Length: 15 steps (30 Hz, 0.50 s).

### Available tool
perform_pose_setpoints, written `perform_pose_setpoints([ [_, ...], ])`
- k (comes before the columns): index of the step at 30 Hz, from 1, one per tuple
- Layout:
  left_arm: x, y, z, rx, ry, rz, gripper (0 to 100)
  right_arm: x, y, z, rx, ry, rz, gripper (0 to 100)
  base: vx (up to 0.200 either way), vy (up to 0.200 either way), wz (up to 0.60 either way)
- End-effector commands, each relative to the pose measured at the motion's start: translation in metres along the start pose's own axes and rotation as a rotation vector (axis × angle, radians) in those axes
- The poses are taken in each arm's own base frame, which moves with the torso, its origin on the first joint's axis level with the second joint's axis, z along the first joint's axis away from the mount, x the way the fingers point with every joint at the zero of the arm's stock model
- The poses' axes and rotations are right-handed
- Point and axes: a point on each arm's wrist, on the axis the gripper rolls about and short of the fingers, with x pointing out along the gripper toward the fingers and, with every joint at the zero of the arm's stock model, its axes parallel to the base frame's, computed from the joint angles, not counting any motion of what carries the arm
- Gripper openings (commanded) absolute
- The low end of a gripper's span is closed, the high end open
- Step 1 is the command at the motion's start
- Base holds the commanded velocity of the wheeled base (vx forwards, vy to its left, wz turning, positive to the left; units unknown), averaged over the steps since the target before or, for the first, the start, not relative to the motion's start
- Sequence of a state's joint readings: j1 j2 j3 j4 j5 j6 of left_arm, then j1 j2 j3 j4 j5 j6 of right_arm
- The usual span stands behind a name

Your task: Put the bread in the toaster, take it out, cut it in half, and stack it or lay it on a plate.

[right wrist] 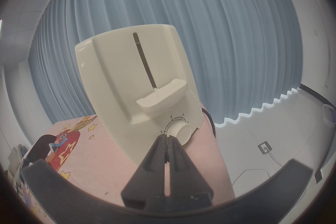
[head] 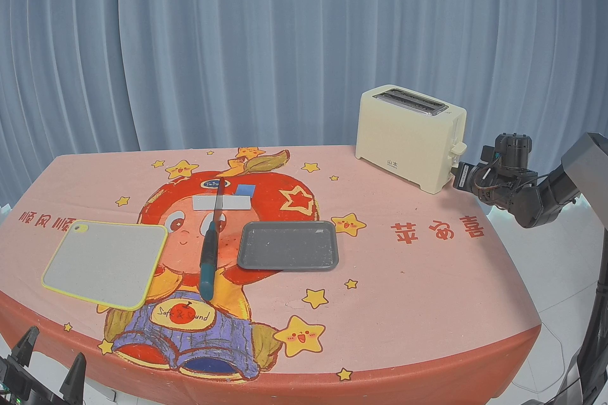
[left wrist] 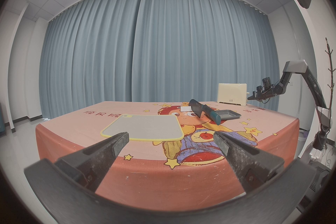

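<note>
Right wrist view: toaster lever (right wrist: 161, 95)

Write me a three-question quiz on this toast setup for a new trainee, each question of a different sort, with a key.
1. True or false: the right pincer is shut and sits at the lever end of the toaster.
2. Pick one: what lies on the table between the cutting board and the grey tray?
A. knife
B. fork
C. cup
3. Fill in the blank: the left pincer, low at the table's near edge, has its jaws ____.

Key: 1 true; 2 A; 3 open.
</note>
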<state>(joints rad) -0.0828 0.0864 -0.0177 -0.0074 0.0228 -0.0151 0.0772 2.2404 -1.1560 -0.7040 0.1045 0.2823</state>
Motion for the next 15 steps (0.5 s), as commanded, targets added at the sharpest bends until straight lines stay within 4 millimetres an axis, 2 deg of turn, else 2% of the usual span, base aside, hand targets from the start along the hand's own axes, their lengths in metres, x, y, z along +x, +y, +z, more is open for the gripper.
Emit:
perform_pose_setpoints([
  [1,0.0013,0.0,-0.0049,0.0,0.018,0.0,100,0.0019,-0.0012,-0.0027,0.001,0.007,-0.003,0,0.0,0.0,0.0],
  [15,0.0013,0.0,-0.0049,0.0,0.018,0.0,100,0.0016,-0.0027,-0.0032,0.001,0.009,-0.006,0,0.0,0.0,0.0],
])
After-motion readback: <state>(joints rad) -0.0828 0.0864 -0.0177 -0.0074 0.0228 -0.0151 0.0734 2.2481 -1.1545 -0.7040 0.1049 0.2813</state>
